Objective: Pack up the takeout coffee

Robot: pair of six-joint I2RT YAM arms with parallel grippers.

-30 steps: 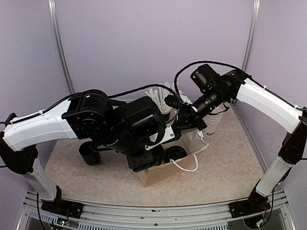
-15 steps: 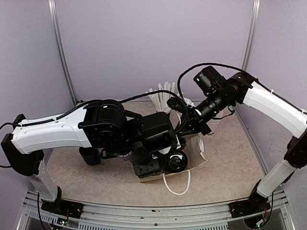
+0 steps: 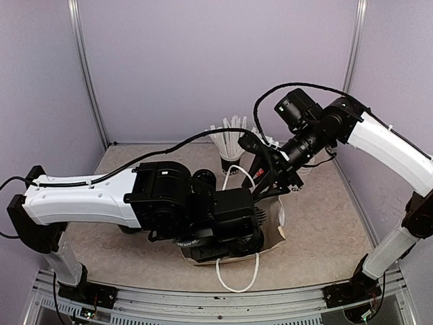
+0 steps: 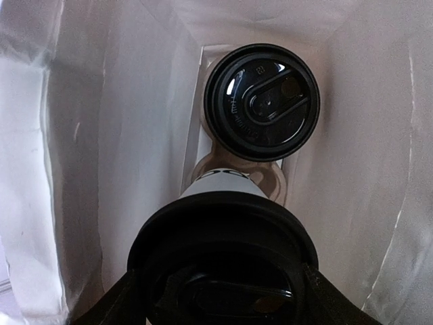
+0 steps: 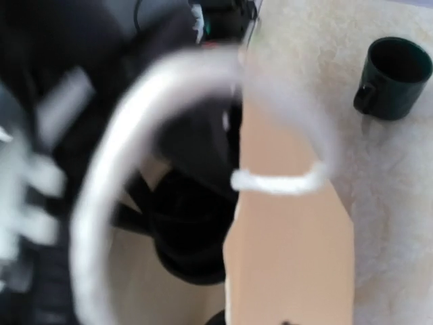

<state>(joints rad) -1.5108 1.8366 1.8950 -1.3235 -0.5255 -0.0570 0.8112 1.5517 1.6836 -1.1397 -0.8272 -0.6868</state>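
1. The left gripper [image 4: 223, 301] is reaching down into the open brown paper bag [image 3: 273, 235], which is standing on the beige speckled surface [image 3: 325, 217] in front of the arm bases.
2. Its jaws are clamped on the takeout coffee, a white paper cup [image 4: 223, 184] with a flat round black plastic lid. One dark finger is pressing on each side of the lid rim.
3. The white paper cup is being lowered into the bag, between the pale inner walls [image 4: 101, 135], with black lettering showing on its side.
4. A second black-lidded cup [image 4: 262, 101] is standing deeper in the bag, just beyond the held one.
5. The right gripper [image 3: 270, 184] is hovering at the far upper edge of the bag. The wrist view is blurred, but its jaws are apart.
6. A white rope handle [image 5: 189, 64] is arching across the right wrist view, in front of the brown bag wall [image 5: 291, 250].
7. The near white rope handle [image 3: 237, 276] is hanging from the bag's near rim.
8. A dark green glossy mug [image 5: 396, 78] is standing on the surface apart from the bag.
9. A black cup of white straws [image 3: 230, 145] is standing behind the bag.
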